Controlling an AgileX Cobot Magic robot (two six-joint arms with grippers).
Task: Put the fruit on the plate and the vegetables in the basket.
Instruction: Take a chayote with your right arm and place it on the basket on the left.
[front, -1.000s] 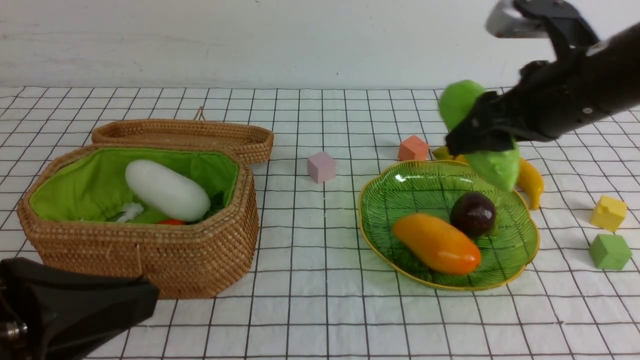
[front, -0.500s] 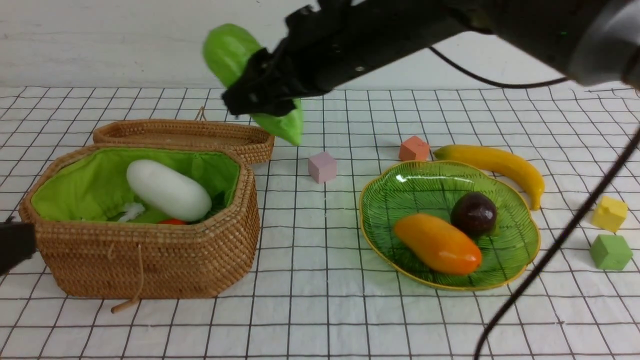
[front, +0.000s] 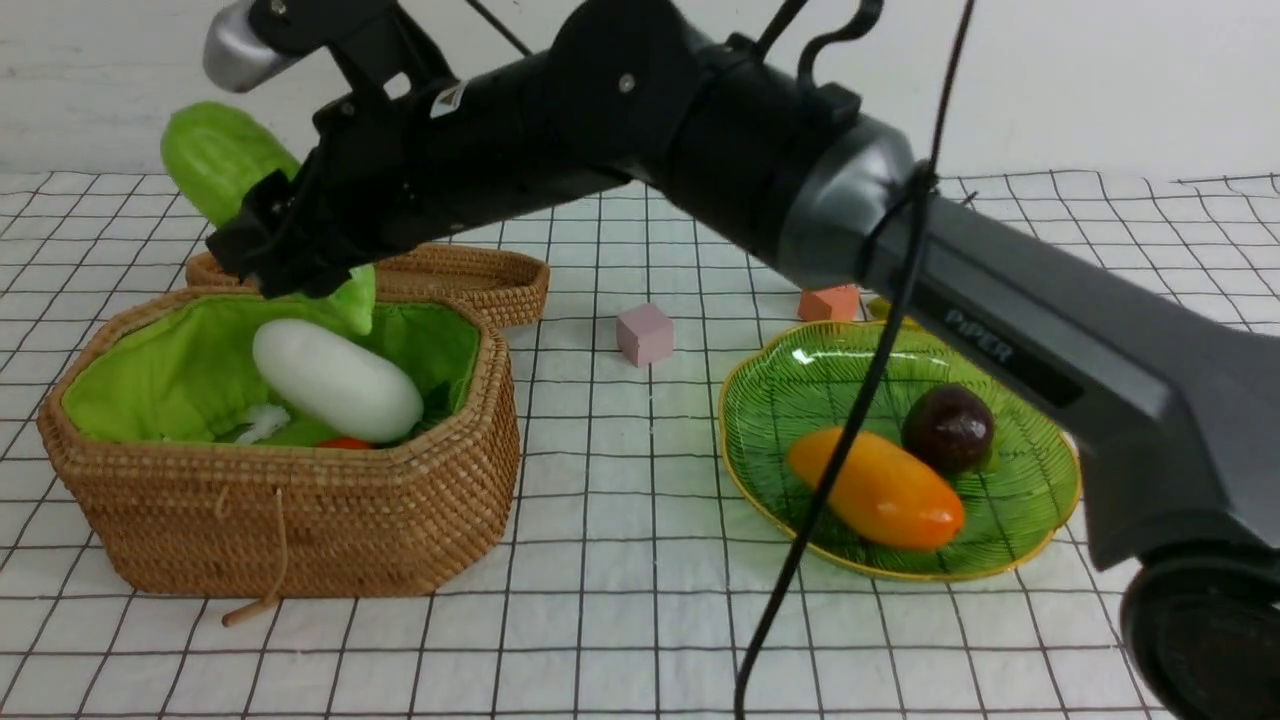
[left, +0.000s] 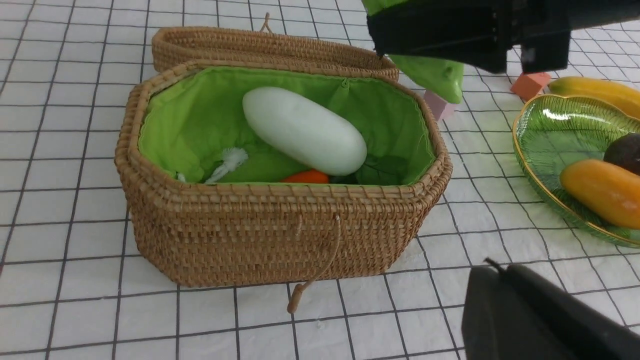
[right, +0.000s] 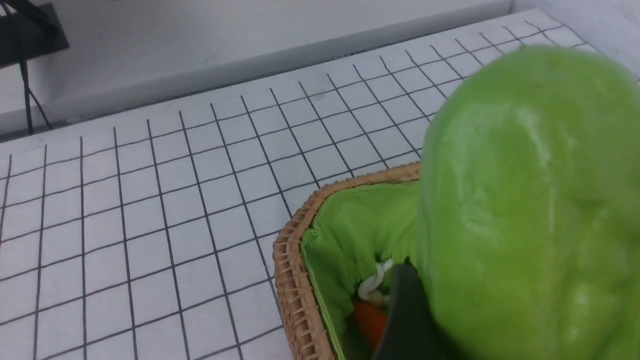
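gripped cucumber (front: 215, 160) in right hand (front: 285, 262), tilted above basket's (front: 300, 520) back rim. seemed mid-delivery of last vegetable; next needed lowering clear of rim beside radish (front: 335, 380), then opening hand.

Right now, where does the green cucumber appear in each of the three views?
Front view: the cucumber is at the upper left, tilted in the right pincer, above the far side of the basket.
Left wrist view: mostly its lower tip shows, near the top edge, under the black pincer.
Right wrist view: seen close up, it fills the right side.
Shared landmark: the basket, visible in all three.
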